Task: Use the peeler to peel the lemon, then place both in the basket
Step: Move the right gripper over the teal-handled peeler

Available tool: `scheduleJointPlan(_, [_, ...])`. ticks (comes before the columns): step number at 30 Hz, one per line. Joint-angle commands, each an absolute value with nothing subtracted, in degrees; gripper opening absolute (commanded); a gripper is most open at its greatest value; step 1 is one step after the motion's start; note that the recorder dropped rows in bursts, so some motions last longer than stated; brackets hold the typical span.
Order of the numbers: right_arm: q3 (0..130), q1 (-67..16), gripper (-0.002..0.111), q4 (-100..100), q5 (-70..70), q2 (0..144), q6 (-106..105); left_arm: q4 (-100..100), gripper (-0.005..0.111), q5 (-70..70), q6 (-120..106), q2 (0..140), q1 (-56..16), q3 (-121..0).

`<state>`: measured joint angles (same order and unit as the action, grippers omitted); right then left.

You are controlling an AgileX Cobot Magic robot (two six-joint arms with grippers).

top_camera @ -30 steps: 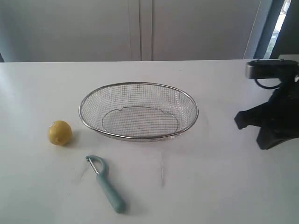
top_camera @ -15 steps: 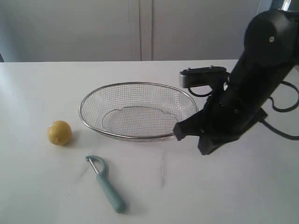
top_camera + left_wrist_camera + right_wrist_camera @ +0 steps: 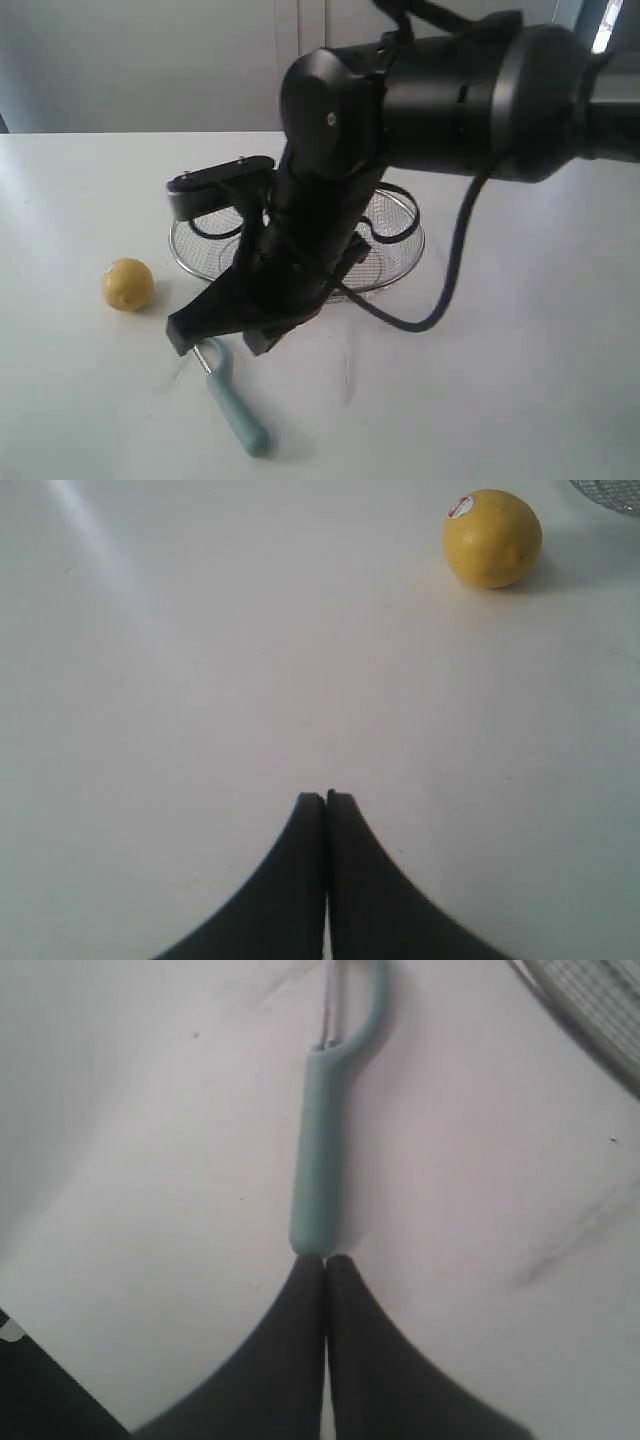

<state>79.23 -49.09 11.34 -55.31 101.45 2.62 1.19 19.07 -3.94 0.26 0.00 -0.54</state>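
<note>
The bulky black right arm [image 3: 450, 90] stretches across the middle, wrist angled downward, its black two-fingered right gripper [image 3: 325, 1260] pressed closed; the black left gripper [image 3: 326, 798] is closed too

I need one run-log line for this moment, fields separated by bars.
right tool: shut, by peeler, not gripping | left tool: shut, empty | lemon: on table, outside basket

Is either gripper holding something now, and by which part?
Nothing. The left gripper and right gripper are shut, empty; the peeler and lemon lie on the table.
</note>
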Motion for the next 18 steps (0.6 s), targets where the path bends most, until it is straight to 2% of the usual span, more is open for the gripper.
scheduleJointPlan(1, [82.9,-53.0,0.0,10.6,-55.1,105.6,2.9,0.9,0.0,19.5,-4.1,0.0,-0.1,0.0])
scheduleJointPlan(5, [85.6,-56.3,0.0,7.0,-55.3,110.3,2.8,0.9,0.0,19.5,-4.1,0.0,-0.1,0.0])
scheduleJointPlan(18, [85.6,-56.4,0.0,3.9,-55.3,115.4,8.2,0.9,0.0,19.5,-4.1,0.0,-0.1,0.0])
